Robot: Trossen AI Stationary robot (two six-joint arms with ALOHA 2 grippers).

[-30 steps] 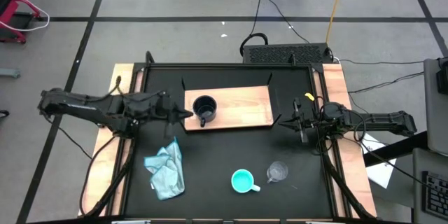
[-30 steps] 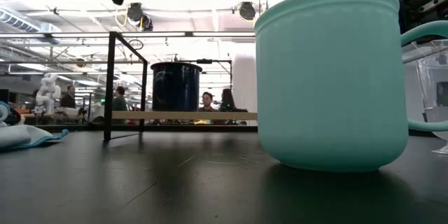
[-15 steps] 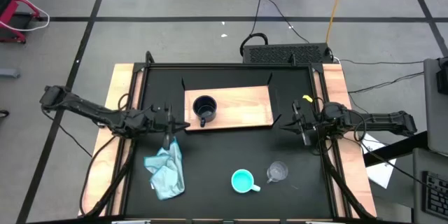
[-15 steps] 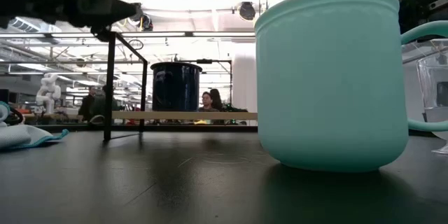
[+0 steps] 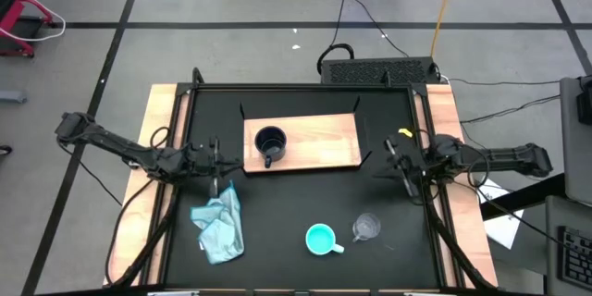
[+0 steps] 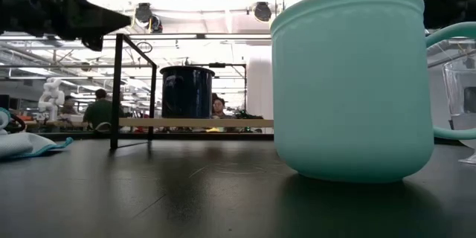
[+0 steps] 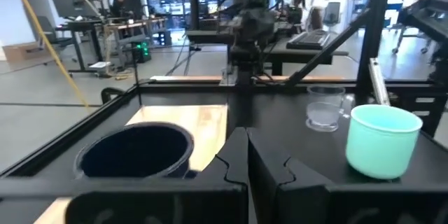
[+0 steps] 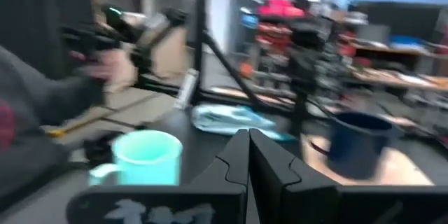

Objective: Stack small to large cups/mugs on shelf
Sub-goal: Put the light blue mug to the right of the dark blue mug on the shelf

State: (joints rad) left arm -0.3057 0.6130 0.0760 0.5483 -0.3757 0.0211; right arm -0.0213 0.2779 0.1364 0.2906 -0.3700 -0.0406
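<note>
The navy mug (image 5: pixel 269 142) stands upright on the wooden shelf (image 5: pixel 319 143), near its left end, and the low view shows the mug (image 6: pixel 186 91) on the board (image 6: pixel 193 123). On the black table near the near edge stand the turquoise mug (image 5: pixel 320 239) and the glass cup (image 5: pixel 366 228). My left gripper (image 5: pixel 222 168) is shut and hovers left of the shelf; its wrist view looks over the navy mug (image 7: pixel 136 152). My right gripper (image 5: pixel 393 159) is shut and sits right of the shelf.
A crumpled light blue cloth (image 5: pixel 219 225) lies on the table below my left gripper. Wooden rails (image 5: pixel 162 148) run along the table's sides. The shelf's black corner brackets (image 6: pixel 117 89) stand up. The turquoise mug (image 6: pixel 349 82) fills the low view, and people show in the room behind.
My left gripper has drawn back from beside the navy mug on the shelf toward the table's left and near edges, ending over the cloth's far end. The mug has stayed in place on the shelf.
</note>
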